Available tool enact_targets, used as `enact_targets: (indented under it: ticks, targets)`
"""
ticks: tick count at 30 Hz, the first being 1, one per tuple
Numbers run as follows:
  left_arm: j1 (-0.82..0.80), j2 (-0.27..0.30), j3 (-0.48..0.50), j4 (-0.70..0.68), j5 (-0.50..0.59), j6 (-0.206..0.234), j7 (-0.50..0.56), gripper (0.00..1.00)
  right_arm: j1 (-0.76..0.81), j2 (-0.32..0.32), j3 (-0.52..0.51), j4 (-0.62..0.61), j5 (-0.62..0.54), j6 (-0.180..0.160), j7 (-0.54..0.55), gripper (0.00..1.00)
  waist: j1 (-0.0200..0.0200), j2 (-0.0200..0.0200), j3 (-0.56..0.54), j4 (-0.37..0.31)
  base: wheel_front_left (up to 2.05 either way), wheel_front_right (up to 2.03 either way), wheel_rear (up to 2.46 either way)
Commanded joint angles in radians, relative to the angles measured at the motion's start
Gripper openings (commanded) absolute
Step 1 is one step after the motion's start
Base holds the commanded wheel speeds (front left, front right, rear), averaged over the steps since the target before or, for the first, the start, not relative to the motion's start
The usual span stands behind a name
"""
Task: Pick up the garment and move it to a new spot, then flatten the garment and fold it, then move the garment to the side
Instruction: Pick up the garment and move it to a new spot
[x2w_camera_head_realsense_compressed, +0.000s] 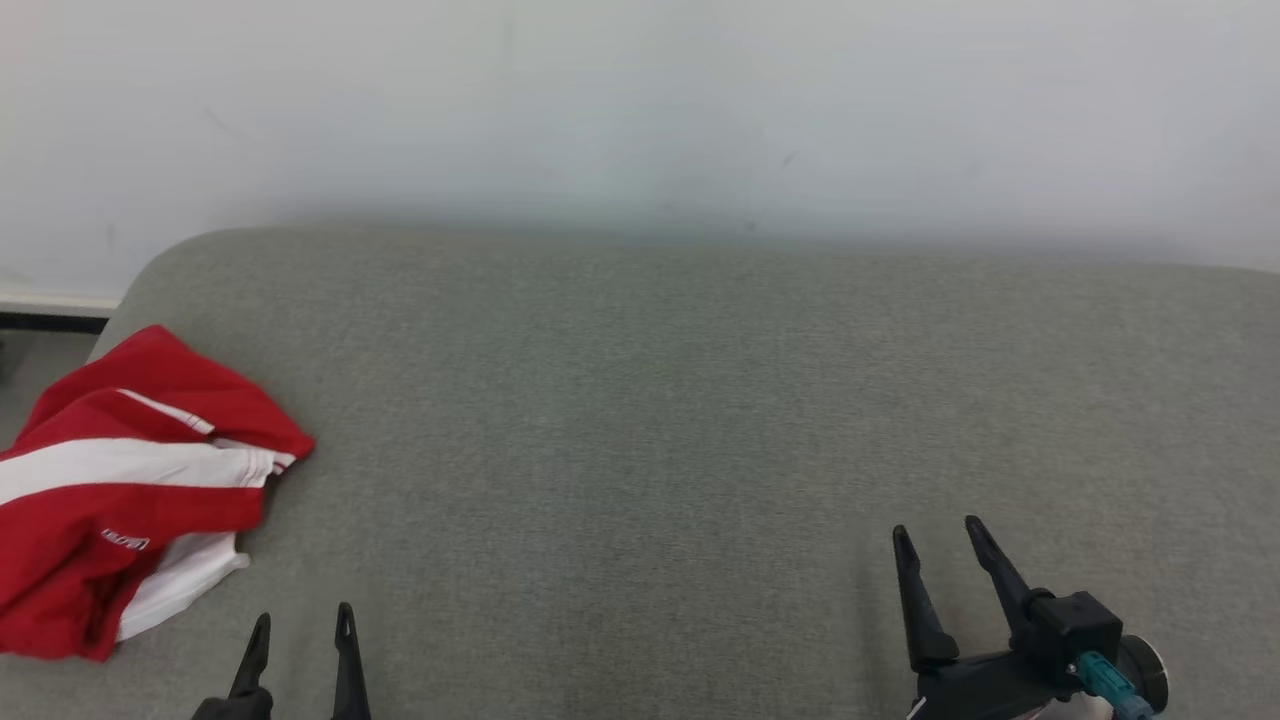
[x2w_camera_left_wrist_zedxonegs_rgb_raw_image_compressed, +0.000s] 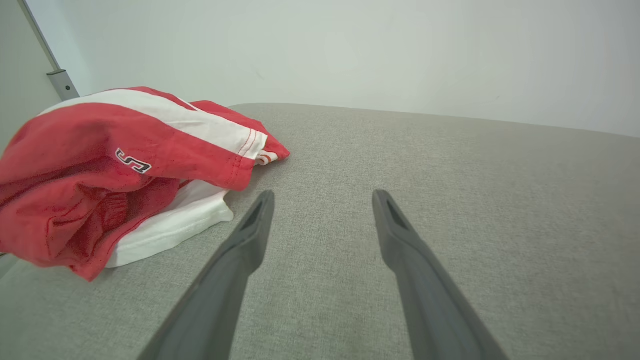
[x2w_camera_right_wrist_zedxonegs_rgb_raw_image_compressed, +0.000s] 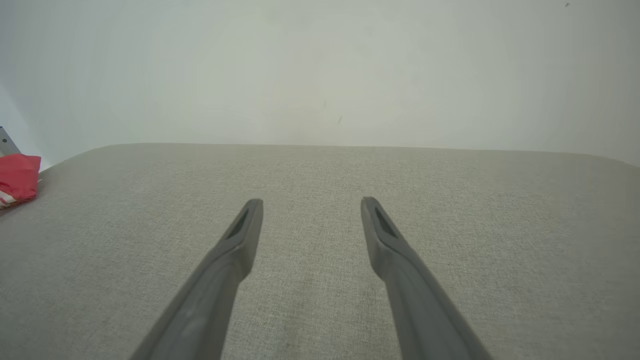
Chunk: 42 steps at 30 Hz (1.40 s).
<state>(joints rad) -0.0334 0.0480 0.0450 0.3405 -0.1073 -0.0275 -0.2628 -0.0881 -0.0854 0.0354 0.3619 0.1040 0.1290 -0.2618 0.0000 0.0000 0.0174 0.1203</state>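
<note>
Garment (x2w_camera_head_realsense_compressed: 130, 490): red with white bands and a small logo on the red. It lies crumpled in a heap at the left end of the grey cushion (x2w_camera_head_realsense_compressed: 640, 420), close to the rounded corner. A red fold lies over a white hem at the near side. It is not flattened or folded, and nothing is gripping it.

Left gripper (x2w_camera_head_realsense_compressed: 303, 614): low over the cushion, just right of the heap and on the near side of it. Its two fingers (x2w_camera_left_wrist_zedxonegs_rgb_raw_image_compressed: 250, 235) are spread wide with only bare grey fabric between them. In the left wrist view the tip of the finger on the garment's side comes near the white hem, with a strip of cushion visible between. No contact with the cloth.

Right gripper (x2w_camera_head_realsense_compressed: 936, 527): towards the right end of the cushion, well apart from the garment. Its fingers (x2w_camera_right_wrist_zedxonegs_rgb_raw_image_compressed: 235, 245) are likewise spread, with nothing in them. A teal connector (x2w_camera_head_realsense_compressed: 1100, 675) shows at its base. In the right wrist view the garment is a small red patch at the far left edge.

Wall (x2w_camera_head_realsense_compressed: 640, 100): plain and pale, directly behind the cushion.
</note>
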Motion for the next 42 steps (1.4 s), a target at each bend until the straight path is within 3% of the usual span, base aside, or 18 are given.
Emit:
enact_targets:
  ticks: [1, 13, 22, 27, 35, 42]
  targets:
    - [0.018, 0.004, 0.011, -0.002, 0.007, -0.003, -0.003, 1.00, -0.010, 0.002, 0.019, -0.002, 0.003, 0.003, -0.005, 1.00, 0.0000, 0.0000, 0.014, 0.099, 0.00, 0.00, 0.00]
    - [0.042, 0.003, 0.077, -0.005, -0.014, 0.012, -0.003, 1.00, -0.040, 0.005, 0.131, -0.008, 0.025, 0.003, -0.005, 1.00, 0.0000, 0.0000, 0.034, 0.309, 0.00, 0.00, 0.00]
    - [0.052, 0.003, 0.095, -0.008, -0.040, 0.018, -0.003, 1.00, -0.057, -0.001, 0.164, -0.006, 0.040, 0.003, -0.005, 1.00, 0.0000, 0.0000, 0.052, 0.388, 0.00, 0.00, 0.00]
    - [0.048, 0.003, 0.104, -0.013, -0.053, 0.023, -0.003, 1.00, -0.071, -0.009, 0.175, -0.007, 0.047, 0.003, -0.005, 1.00, 0.0000, 0.0000, 0.065, 0.375, 0.00, 0.00, 0.00]
    - [-0.034, 0.010, 0.132, 0.020, -0.050, -0.041, -0.003, 1.00, -0.083, -0.041, 0.183, -0.017, 0.058, 0.003, -0.005, 1.00, 0.0000, 0.0000, 0.113, 0.301, 0.00, 0.00, 0.00]
    - [-0.203, 0.093, 0.128, 0.087, -0.017, -0.085, -0.003, 1.00, -0.101, -0.080, 0.199, -0.048, 0.063, 0.003, -0.005, 1.00, 0.0000, 0.0000, 0.172, 0.234, 0.00, 0.00, 0.00]
